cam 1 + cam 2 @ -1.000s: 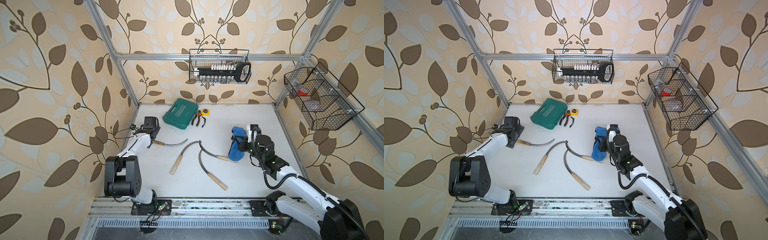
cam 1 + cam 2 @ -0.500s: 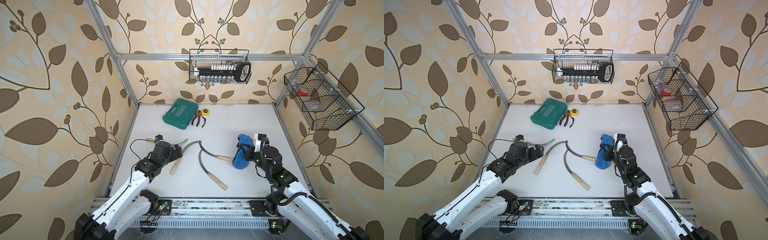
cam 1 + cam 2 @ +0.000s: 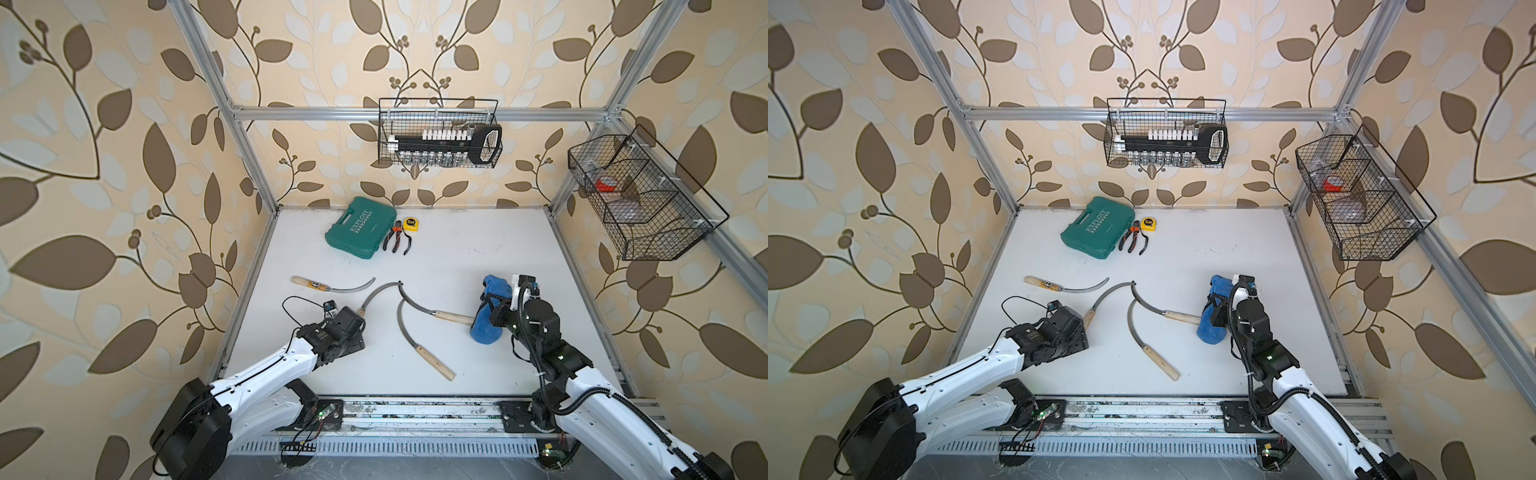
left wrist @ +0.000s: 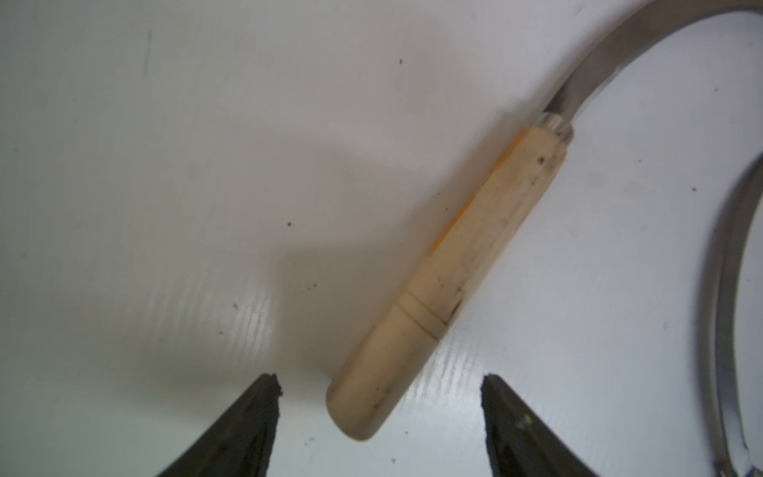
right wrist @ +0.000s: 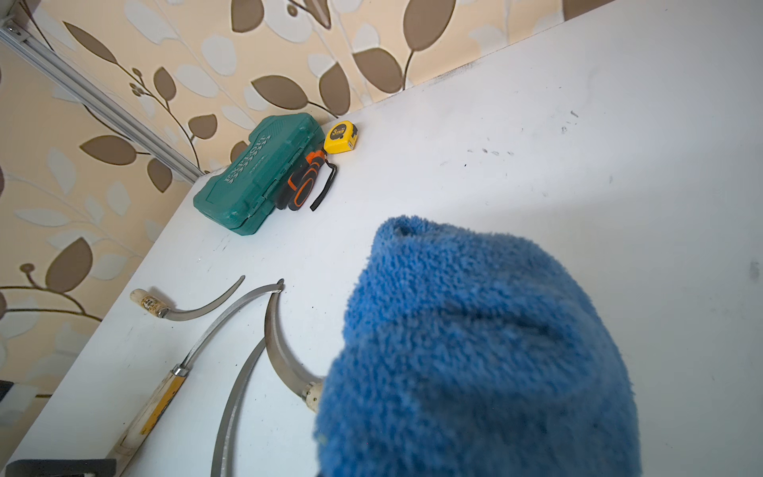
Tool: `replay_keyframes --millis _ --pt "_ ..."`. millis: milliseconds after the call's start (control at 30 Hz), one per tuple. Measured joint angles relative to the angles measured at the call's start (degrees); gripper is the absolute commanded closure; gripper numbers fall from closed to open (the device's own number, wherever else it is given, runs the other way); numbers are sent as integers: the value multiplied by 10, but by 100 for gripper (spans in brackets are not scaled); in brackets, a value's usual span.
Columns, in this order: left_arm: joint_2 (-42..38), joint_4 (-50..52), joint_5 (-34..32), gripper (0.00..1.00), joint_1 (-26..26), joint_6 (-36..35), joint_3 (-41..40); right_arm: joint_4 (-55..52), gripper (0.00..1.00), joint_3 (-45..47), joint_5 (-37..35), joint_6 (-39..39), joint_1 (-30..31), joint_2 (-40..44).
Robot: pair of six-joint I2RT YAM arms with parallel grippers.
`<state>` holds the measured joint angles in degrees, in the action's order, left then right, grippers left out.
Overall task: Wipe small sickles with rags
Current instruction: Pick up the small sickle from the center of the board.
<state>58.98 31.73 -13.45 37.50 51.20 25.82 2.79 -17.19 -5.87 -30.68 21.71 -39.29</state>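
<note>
Several small sickles lie on the white table. One sickle (image 3: 328, 286) lies at the far left. My left gripper (image 4: 380, 384) stands open, low over the table, its fingers either side of the butt of another sickle's wooden handle (image 4: 454, 264) without touching it. In both top views that gripper (image 3: 353, 322) hides most of the handle; the curved blade (image 3: 376, 291) shows. Two more sickles (image 3: 451, 317) (image 3: 434, 363) lie mid-table. My right gripper (image 3: 494, 305) is shut on the blue rag (image 3: 486, 324), which hangs bunched and hides the jaws in the right wrist view (image 5: 475, 351).
A teal tool case (image 3: 360, 227), orange-and-black pliers (image 3: 397, 241) and a yellow tape measure (image 3: 411, 224) sit at the back of the table. Wire baskets hang on the back wall (image 3: 440, 137) and the right wall (image 3: 640, 199). Aluminium posts frame the table.
My left arm has swung from the far-left sickle toward the front and middle, down over the second sickle's handle. My right arm has drawn the rag slightly toward the front.
</note>
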Motion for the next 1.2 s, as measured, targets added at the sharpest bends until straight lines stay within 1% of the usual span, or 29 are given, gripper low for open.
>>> replay_keyframes --millis 67,167,533,667,933,1200 --pt "15 -3 -9 26 16 5 0 0 100 0 0 0 0 -3" --pt "37 -7 -18 33 32 8 4 0 100 0 1 0 0 -7" --pt "104 -50 -21 62 96 3 32 2 100 0 5 0 0 -5" --pt "120 -66 -21 63 106 3 35 2 100 0 5 0 0 -5" --pt "127 -77 -22 62 106 1 36 2 100 0 8 0 0 -5" --pt "132 -80 -32 73 106 2 36 -18 100 -6 1 -7 0 -19"
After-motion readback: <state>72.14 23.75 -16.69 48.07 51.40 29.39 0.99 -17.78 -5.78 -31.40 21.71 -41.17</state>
